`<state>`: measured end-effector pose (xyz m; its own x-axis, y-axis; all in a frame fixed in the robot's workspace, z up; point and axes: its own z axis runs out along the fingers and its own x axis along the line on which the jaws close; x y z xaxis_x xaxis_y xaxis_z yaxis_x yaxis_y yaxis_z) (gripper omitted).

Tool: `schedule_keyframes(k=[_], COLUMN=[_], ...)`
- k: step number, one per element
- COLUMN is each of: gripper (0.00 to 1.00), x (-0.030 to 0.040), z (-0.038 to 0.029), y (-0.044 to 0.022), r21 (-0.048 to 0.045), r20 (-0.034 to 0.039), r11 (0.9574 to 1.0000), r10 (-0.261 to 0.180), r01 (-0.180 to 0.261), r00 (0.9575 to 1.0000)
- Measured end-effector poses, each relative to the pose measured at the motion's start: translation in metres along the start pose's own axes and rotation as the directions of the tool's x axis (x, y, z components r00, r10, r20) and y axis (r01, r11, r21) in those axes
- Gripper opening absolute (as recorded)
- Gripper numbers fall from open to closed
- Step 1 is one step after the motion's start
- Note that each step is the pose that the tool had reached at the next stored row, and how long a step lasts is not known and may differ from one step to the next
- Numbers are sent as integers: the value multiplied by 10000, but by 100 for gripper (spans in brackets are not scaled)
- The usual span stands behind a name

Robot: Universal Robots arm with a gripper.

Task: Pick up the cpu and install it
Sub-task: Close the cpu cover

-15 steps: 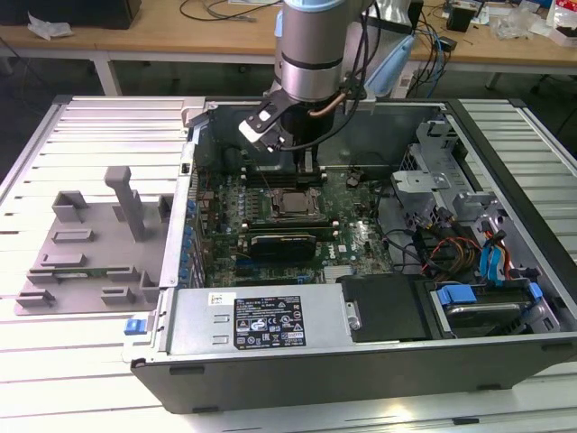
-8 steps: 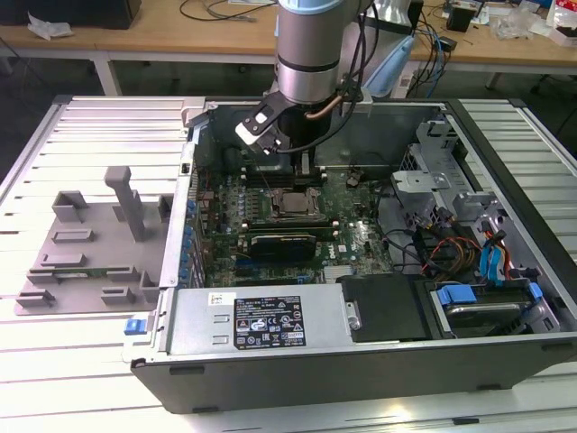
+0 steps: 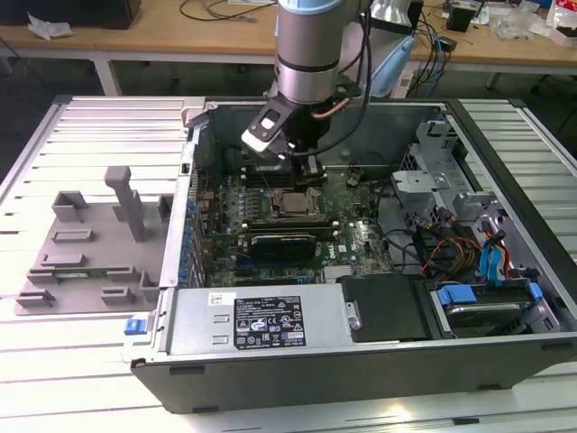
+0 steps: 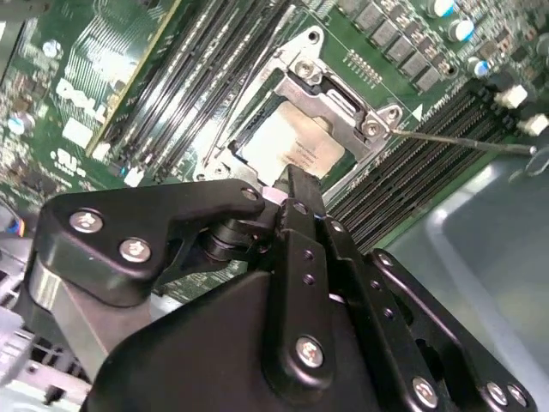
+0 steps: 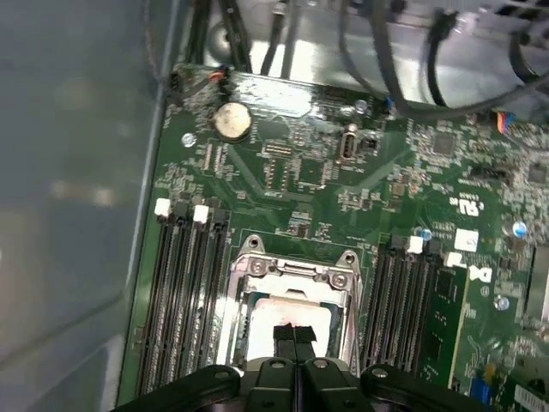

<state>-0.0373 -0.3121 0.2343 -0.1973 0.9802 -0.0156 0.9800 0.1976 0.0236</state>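
Jaws closed on nothing, poised over the cpu (image 4: 290,148) lying in its socket frame (image 4: 328,93); any press should be light and square

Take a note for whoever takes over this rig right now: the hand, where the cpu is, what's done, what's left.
Grip: the hand is shut with nothing between its fingertips. It sits directly over the cpu's top plate; whether it touches cannot be told.
Parts: the cpu lies flat inside the socket frame on the motherboard, within the open computer case.
Done: the cpu is already in the socket.
Left: these views do not confirm that it is fully seated.
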Motion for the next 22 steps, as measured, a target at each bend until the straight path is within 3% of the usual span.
schedule_keyframes(k=[1, 3, 5, 7, 11, 15, 16, 17, 19, 21, 22], gripper=[11, 11, 11, 11, 11, 11, 11, 11, 11, 11, 11], x=[0, 0, 0, 0, 0, 0, 0, 0, 0, 0, 0], z=[0, 0, 0, 0, 0, 0, 0, 0, 0, 0, 0], y=[0, 0, 0, 0, 0, 0, 0, 0, 0, -1, -1], r21=[-4, -5, -9, -16, -19, -14, -11, -5, 3, 21, 32], r20=[5, 28, 31, 33, 42, 65, 75, 88, 105, 135, 153], r11=[9991, 9927, 9869, 9757, 9571, 9340, 9261, 9156, 9036, 8819, 8678], r10=[-425, -1209, -1613, -2189, -2897, -3574, -3772, -4022, -4284, -4715, -4969], r01=[425, 1209, 1613, 2189, 2898, 3574, 3772, 4022, 4284, 4715, 4969], r00=[9991, 9927, 9869, 9757, 9571, 9339, 9261, 9155, 9035, 8818, 8677])
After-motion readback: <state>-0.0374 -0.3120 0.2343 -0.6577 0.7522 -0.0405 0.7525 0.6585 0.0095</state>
